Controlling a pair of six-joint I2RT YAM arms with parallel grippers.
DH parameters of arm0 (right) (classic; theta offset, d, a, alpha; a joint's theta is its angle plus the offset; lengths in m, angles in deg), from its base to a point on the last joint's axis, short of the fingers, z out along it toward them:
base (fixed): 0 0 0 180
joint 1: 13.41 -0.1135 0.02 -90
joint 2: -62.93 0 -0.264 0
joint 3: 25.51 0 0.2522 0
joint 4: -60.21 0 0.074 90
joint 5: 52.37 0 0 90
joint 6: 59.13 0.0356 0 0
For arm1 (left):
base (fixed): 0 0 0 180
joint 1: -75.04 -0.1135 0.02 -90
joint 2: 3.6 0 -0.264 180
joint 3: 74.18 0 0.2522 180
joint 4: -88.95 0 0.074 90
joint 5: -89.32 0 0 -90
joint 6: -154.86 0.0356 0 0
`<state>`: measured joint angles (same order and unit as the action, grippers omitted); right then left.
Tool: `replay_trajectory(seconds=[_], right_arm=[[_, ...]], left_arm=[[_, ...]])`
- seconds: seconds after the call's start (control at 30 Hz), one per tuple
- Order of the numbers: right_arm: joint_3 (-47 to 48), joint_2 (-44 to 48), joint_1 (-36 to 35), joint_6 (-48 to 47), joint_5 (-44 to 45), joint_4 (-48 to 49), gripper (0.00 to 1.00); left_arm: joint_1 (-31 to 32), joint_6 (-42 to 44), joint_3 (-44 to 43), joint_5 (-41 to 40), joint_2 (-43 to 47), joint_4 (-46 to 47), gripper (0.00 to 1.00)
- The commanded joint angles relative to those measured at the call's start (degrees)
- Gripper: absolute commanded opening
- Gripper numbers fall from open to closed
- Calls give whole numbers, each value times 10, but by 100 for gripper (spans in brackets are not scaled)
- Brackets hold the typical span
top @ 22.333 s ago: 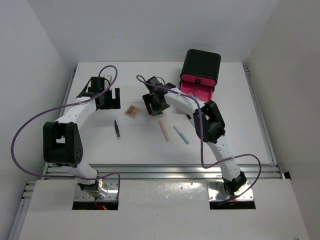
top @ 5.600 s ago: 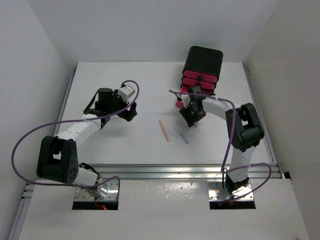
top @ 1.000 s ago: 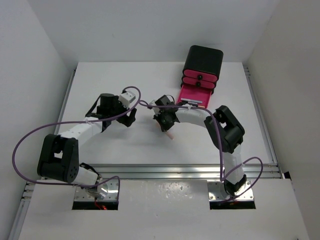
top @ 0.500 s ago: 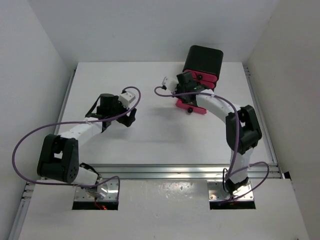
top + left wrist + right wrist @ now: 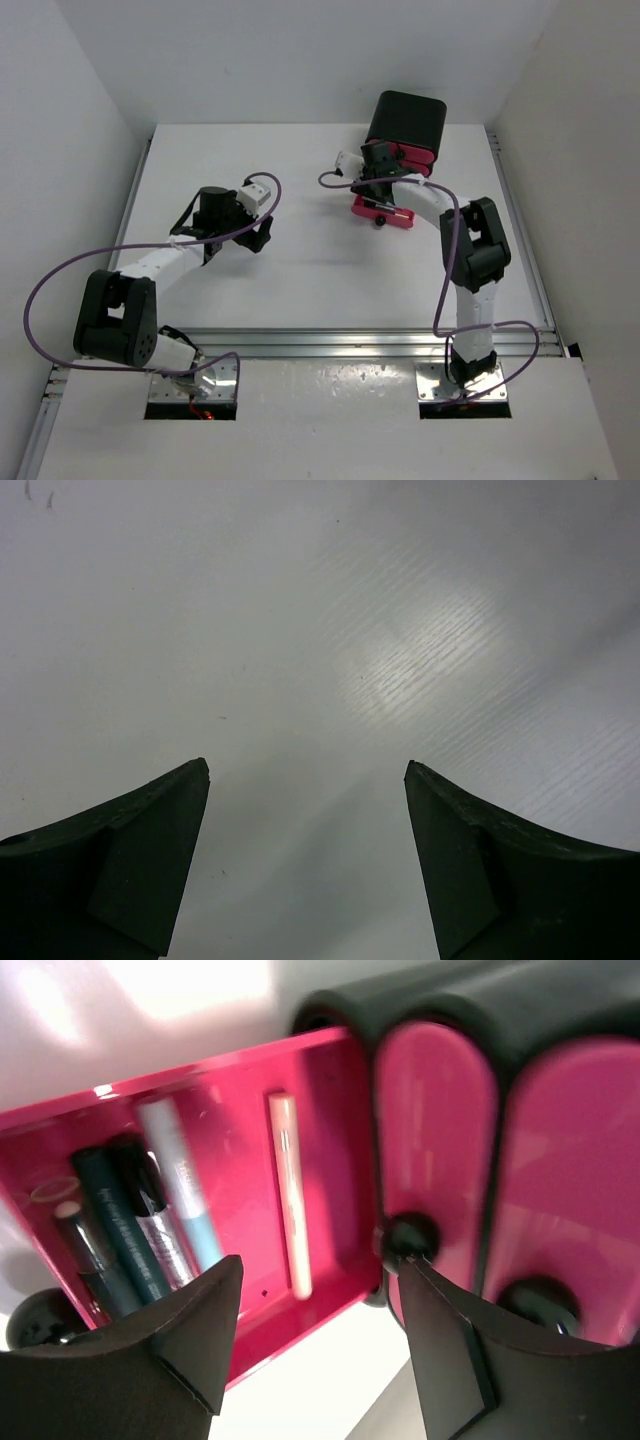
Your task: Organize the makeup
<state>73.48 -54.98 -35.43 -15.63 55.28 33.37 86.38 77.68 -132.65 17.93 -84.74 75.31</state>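
In the right wrist view the lowest pink drawer (image 5: 330,1110) of the black box stands pulled out. In it lie a pink stick (image 5: 289,1195), a blue stick (image 5: 183,1190) and dark pencils and mascara (image 5: 115,1235). My right gripper (image 5: 315,1270) is open and empty just above the drawer's near corner; in the top view it (image 5: 378,180) hovers over the open drawer (image 5: 388,210). My left gripper (image 5: 258,237) is open and empty over bare table, as the left wrist view (image 5: 307,770) shows. The palettes, orange tube and compact are out of view.
The black box (image 5: 405,122) stands at the back right of the white table (image 5: 300,280). Its two upper pink drawers (image 5: 430,1130) are shut, each with a black knob (image 5: 410,1235). The open drawer juts forward from the box toward the table middle.
My right gripper has moved from the table middle back to the open drawer and stands open; the pink stick that was under it is off the table and lies in the drawer. The left arm has moved sideways.
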Motion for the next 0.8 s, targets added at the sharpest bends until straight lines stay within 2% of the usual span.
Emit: replay_trajectory(seconds=[0.0, 0.07, 0.1, 0.17, 0.2, 0.23, 0.27, 0.33, 0.4, 0.6, 0.77], right_arm=[[8, 69, -4, 114, 43, 45, 63], [-10, 93, -3, 195, 84, 47, 63], [-19, 115, -2, 335, 86, 42, 63], [-93, 152, 1, 434, 83, 47, 66], [-141, 163, 3, 575, 79, 53, 66], [-182, 188, 2, 644, 58, 80, 66], [-215, 193, 0, 672, 55, 90, 66], [-235, 198, -7, 780, 61, 85, 57], [-254, 196, -11, 895, 75, 63, 53], [-261, 150, -32, 928, 139, 88, 52], [-235, 111, -30, 920, 145, 104, 58]], left_arm=[[5, -3, 2, 3, 20, 15, 85], [5, -3, 2, 3, 20, 15, 85], [5, -3, 2, 3, 20, 15, 85], [5, -9, 2, 9, 14, 15, 85], [5, -9, 2, 9, 14, 20, 85], [5, -9, 2, 9, 9, 20, 85], [5, -9, 2, 14, 9, 20, 85], [5, -9, 2, 14, 9, 20, 85], [5, -9, 2, 14, 9, 20, 85], [5, -9, 14, 14, 9, 20, 85], [5, -14, 14, 14, 19, 20, 85]])
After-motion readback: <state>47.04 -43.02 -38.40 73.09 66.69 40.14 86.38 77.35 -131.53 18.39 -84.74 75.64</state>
